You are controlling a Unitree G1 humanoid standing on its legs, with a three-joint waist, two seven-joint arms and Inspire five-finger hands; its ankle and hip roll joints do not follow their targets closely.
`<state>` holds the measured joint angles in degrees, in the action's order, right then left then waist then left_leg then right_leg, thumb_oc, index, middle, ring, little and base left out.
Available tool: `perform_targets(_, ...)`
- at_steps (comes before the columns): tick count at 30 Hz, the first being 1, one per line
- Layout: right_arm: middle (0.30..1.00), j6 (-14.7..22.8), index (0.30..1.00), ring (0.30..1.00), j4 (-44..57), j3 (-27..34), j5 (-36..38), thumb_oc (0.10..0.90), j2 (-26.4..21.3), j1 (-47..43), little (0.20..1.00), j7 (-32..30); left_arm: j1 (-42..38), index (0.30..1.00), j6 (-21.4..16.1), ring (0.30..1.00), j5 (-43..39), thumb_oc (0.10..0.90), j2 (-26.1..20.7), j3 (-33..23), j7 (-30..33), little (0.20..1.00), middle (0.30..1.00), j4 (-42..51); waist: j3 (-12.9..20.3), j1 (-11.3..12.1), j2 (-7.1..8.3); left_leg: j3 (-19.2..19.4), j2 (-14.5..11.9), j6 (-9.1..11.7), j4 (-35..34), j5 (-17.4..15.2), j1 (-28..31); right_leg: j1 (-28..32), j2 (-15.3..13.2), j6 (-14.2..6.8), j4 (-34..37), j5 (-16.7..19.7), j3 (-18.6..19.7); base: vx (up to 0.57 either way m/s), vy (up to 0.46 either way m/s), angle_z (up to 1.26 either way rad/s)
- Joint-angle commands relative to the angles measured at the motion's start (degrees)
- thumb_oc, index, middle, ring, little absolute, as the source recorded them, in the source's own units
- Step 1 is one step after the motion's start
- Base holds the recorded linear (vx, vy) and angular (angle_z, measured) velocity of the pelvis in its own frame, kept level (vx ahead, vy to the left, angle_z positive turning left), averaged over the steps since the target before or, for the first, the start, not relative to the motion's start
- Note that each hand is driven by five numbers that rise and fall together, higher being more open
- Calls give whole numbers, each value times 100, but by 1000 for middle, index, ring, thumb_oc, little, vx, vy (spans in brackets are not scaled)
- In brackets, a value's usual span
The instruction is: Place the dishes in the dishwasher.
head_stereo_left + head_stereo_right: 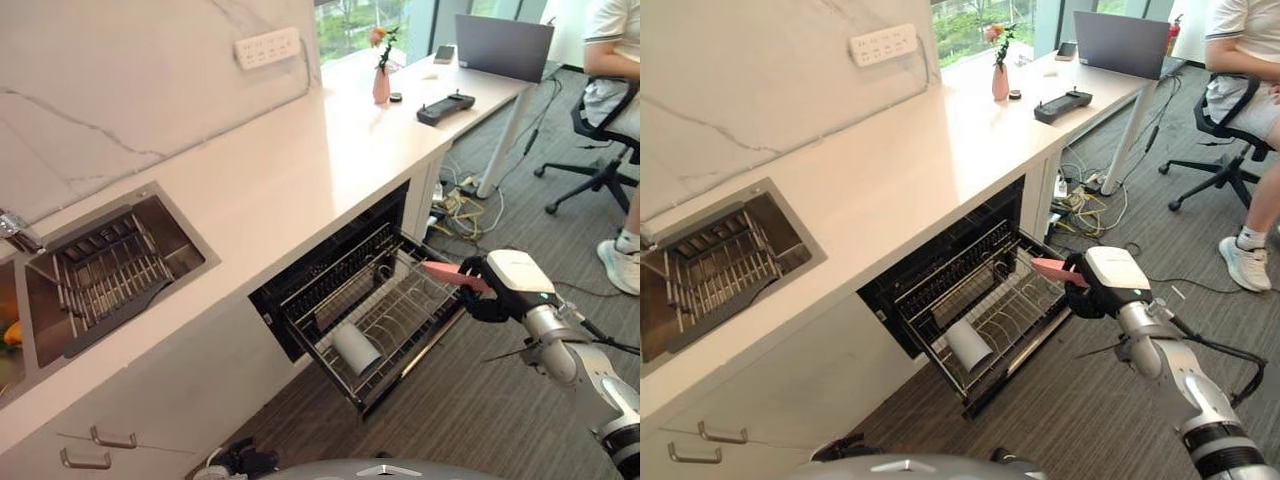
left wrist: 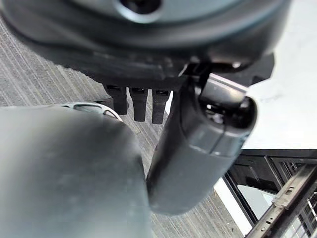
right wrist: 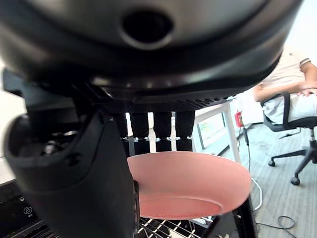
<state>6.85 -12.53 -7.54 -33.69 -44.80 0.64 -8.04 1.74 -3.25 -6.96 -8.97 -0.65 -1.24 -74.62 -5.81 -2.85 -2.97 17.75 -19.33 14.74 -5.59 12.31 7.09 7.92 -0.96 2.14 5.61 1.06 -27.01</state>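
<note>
Here the right hand (image 1: pixel 492 288) pinches the pink plate (image 1: pixel 452 275) nearly flat, its free edge reaching over the right-hand edge of the pulled-out dishwasher rack (image 1: pixel 385 315), whose plate tines lie just below; the left hand (image 2: pixel 198 144) hangs relaxed.

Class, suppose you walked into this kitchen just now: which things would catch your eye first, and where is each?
The right hand holds a pink plate in its fingers over the pulled-out dishwasher rack under the counter. A white cup lies on its side at the rack's front. A person sits on an office chair at the far desk.
</note>
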Motion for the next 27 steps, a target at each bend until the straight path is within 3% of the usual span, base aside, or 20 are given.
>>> perform_targets(1, 300, 172, 300, 300, 184, 261, 18, 400, -6, -724, 300, -224, 262, 900, 93, 900, 254, 800, -205, 488, 15, 900, 900, -404, 13, 253, 41, -45, 259, -505, 520, -538, -314, 187, -1276, -1199, -216, -247, 517, 0, 0, 45)
perform_targets(3, 300, 172, 300, 300, 183, 261, 18, 400, -6, -724, 300, -224, 262, 900, 93, 900, 254, 800, -205, 488, 15, 900, 900, -404, 13, 252, 41, -45, 259, -505, 520, -538, -314, 187, -1276, -1199, -216, -247, 517, 29, 66, 38)
perform_targets(4, 300, 143, 300, 300, 95, 15, -46, 400, 71, -842, 300, -144, 209, 900, 96, 900, 277, 800, -290, 525, 33, 900, 900, -414, 68, 358, 104, -77, 452, -590, 379, -662, -347, 174, -1437, -1290, -232, -167, 388, 64, 161, 29)
perform_targets(8, 300, 186, 300, 300, 34, -275, -88, 400, 176, -885, 300, 2, 223, 900, 89, 900, 334, 800, -305, 579, 11, 900, 900, -402, 60, 469, 171, -160, 558, -637, 296, -672, -401, 159, -1530, -1340, -272, -135, 284, 30, 97, 39)
perform_targets(12, 300, 212, 300, 300, -8, -413, -156, 400, 212, -842, 300, 86, 244, 900, 81, 900, 324, 800, -325, 588, 0, 900, 900, -392, 38, 539, 202, -212, 572, -635, 267, -665, -446, 164, -1543, -1355, -270, -133, 201, 18, 37, 34)
perform_targets(18, 300, 82, 300, 300, -954, -737, -302, 400, 148, -1164, 300, -64, 279, 900, 66, 900, 164, 800, -333, 696, -104, 900, 900, -282, -63, 719, 214, -372, 527, -589, 254, -574, -662, 128, -1493, -1353, -229, -134, 12, -5, 13, 17)
perform_targets(25, 300, -54, 300, 300, -1749, -975, -745, 400, -264, -1717, 300, -360, 359, 900, 49, 900, 176, 800, -432, 875, -147, 900, 900, -221, -152, 905, 165, -516, 452, -485, 239, -450, -887, 135, -1423, -1354, -152, -124, -220, 3, -1, 17)
perform_targets(26, 528, -74, 528, 528, -1862, -1013, -873, 552, -362, -1839, 528, -474, 387, 900, 57, 900, 180, 800, -467, 882, -160, 900, 900, -238, -173, 920, 150, -529, 443, -474, 231, -432, -917, 131, -1421, -1357, -149, -120, -236, 1, 9, 12)
perform_targets(27, 528, -73, 528, 528, -1869, -1020, -873, 552, -361, -1846, 528, -479, 386, 900, 57, 900, 180, 800, -466, 880, -160, 900, 900, -238, -173, 917, 149, -530, 442, -474, 230, -431, -917, 131, -1420, -1356, -149, -120, -237, 16, 22, 10)
